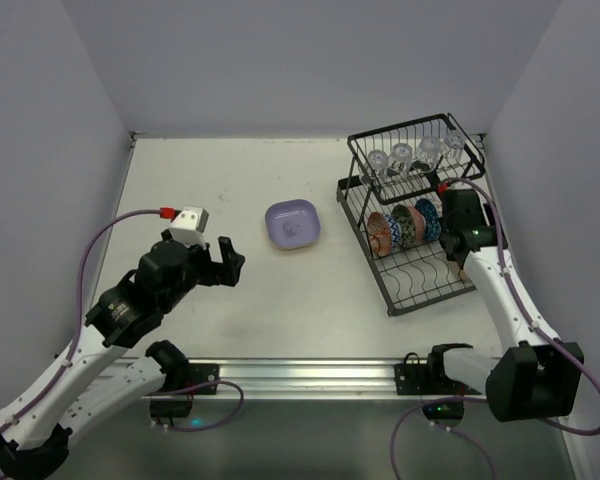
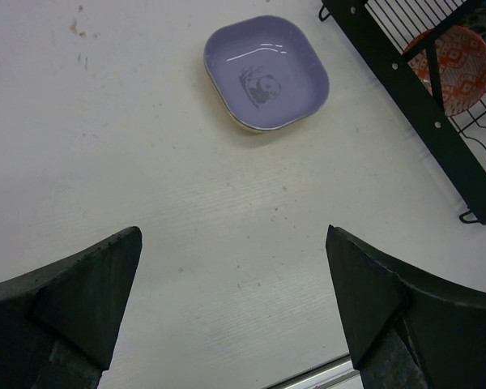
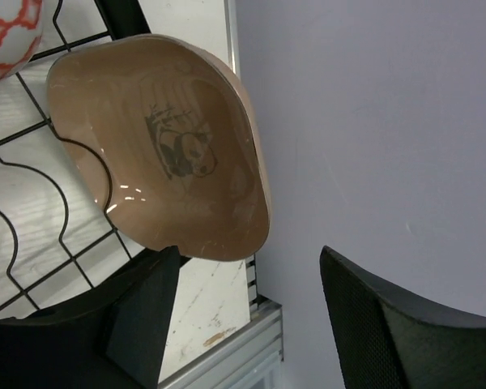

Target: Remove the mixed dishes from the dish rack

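Black wire forms the dish rack [image 1: 377,272] at the far right of the table [image 1: 230,310], and it is mostly full. Its lower tray holds a brown plate [image 3: 166,146] at the near right end, standing on edge in the dividers. Beside that plate is a row of patterned bowls [image 1: 405,226]. The upper basket [image 1: 400,126] carries four clear glass cups [image 1: 401,158]. One lavender plate [image 2: 266,71] lies flat on the table's middle, left of the rack.

The step in hand looks like taking the brown plate. The right gripper [image 3: 249,253] has its jaws apart short of the plate's lower rim, and daylight shows between them, so nothing is pinched. Next it probably needs to close on that rim and lift clear of the wires. The left gripper [image 2: 234,231] hangs wide open and empty over bare table, near left.
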Controlling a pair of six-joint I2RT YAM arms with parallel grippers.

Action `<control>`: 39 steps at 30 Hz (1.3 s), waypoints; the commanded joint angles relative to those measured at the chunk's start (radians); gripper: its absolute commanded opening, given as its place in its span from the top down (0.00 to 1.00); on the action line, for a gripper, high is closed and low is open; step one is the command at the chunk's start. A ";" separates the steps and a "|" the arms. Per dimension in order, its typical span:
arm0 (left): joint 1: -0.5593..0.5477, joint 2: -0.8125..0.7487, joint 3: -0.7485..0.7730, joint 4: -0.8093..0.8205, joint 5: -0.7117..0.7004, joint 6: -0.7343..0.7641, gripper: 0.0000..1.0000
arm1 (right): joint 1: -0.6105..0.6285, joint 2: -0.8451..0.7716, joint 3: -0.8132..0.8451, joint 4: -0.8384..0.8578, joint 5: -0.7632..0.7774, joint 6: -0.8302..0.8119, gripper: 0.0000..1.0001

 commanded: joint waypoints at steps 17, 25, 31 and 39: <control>-0.103 -0.040 0.016 -0.001 -0.107 -0.026 0.00 | -0.152 0.015 -0.142 0.448 -0.120 -0.292 0.61; -0.120 -0.040 0.020 -0.012 -0.130 -0.035 0.00 | -0.152 0.033 -0.197 0.552 -0.065 -0.305 0.67; -0.123 -0.044 0.021 -0.015 -0.140 -0.038 0.00 | -0.153 0.057 -0.193 0.555 -0.049 -0.297 0.68; -0.123 -0.048 0.021 -0.020 -0.155 -0.046 0.00 | -0.152 0.077 -0.205 0.574 -0.011 -0.271 0.78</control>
